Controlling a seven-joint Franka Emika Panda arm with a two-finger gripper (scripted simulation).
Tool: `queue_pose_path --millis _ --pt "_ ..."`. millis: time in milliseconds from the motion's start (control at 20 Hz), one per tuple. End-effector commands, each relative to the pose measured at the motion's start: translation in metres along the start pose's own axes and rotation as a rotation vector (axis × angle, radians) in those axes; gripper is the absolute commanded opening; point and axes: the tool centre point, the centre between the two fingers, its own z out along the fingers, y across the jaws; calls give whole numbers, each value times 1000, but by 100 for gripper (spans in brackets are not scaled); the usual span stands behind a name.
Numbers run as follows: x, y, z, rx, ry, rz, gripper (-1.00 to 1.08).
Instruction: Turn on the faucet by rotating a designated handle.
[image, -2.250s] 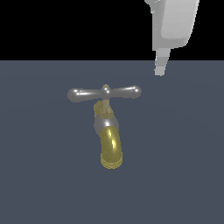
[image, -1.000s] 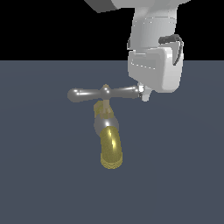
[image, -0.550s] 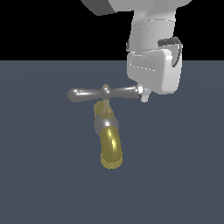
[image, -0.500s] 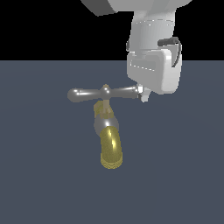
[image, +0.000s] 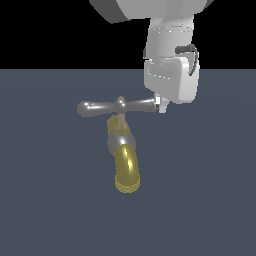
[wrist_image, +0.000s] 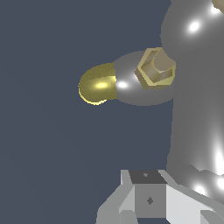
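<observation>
Silver-grey handle (image: 112, 106) lies crosswise on top of the faucet (image: 123, 155), its long axis running from the exterior view's left to its right, one bulbous end free on the left and the other hidden behind my tool (image: 161, 105). The faucet stands near the middle of the dark blue-grey desk (image: 210, 190), and its brass-gold spout (image: 127, 170) curves down and toward the camera.

My tool hangs from above at the handle's right-hand end, and its white body (image: 170, 80) covers that tip. From the exterior view it looks to be touching the bar there, or just beside it. I cannot tell whether the fingers are spread or closed, as only one pale tip shows beside the bar. In the wrist view the handle (wrist_image: 194, 96) fills one side as a broad shiny grey mass, with the brass hex nut (wrist_image: 156, 67) and the spout (wrist_image: 97, 85) beyond it, and one grey finger (wrist_image: 146, 199) sits close against the bar.

What matters for my next move, as I judge it, is that the pivot lies toward the exterior view's left of the tool, along the bar. A sideways push at this outer end should swing the handle about the central knob (image: 120, 102). Contact this far out could slip off the rounded tip.
</observation>
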Motion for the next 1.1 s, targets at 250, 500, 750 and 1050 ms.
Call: queue_pose_path --millis 250,500,750,1050 --pt "-3 22 0 -2 -2 -2 -100" --pt "-4 36 0 -2 -2 -2 -100" --pt "-6 49 0 -2 -2 -2 -100" --pt "-13 53 2 7 -1 15 -100"
